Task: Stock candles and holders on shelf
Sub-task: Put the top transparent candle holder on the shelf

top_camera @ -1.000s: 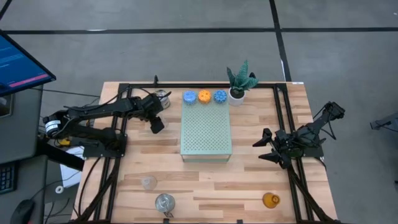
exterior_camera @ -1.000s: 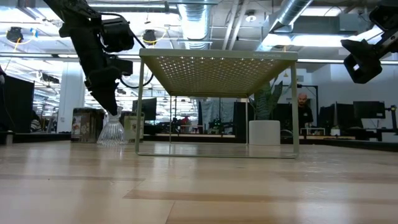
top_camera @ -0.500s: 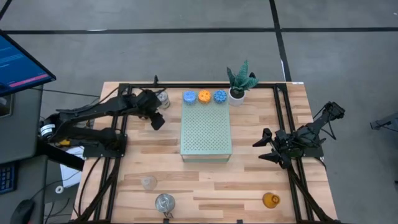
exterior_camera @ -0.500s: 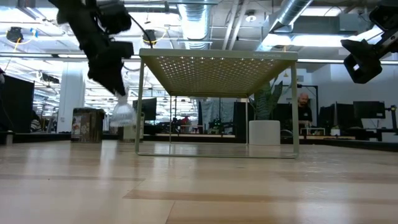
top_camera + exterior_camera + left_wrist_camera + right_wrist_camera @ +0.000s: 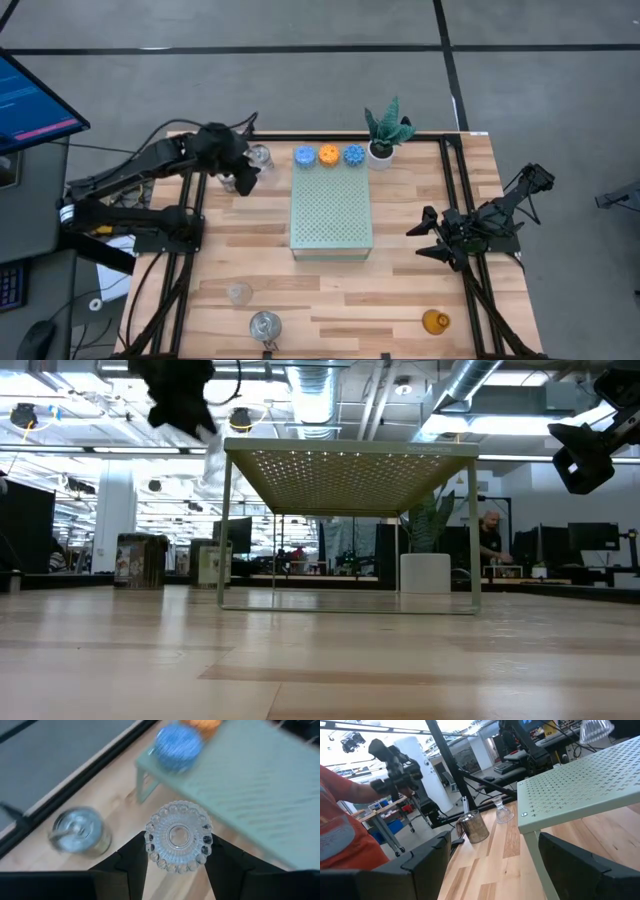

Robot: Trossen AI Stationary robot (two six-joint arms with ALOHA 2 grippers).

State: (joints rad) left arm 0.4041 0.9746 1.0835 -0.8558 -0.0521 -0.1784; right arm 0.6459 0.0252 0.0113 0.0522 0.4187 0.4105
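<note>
**Raised glass holder close to the shelf edge**

The left gripper has its fingers clamped on either side of a clear, scallop-rimmed glass cup holder, carried in the air; in the low view the cup hangs at about shelf-top height, just beside the shelf's near corner. The main risk, as I judge it, is the cup's base clipping the rim or leg of the pale mint-green perforated metal shelf if it travels across too low; smooth glass could also slip between the fingers.

Past the fingertips lie a blue bumpy round candle and an orange one on the shelf's back edge. To one side of the fingers a shiny silver round tin stands on the wooden surface.

The shelf top is bare apart from the candles along its back edge, leaving open room. The right gripper waits well apart, fingers spread.
</note>
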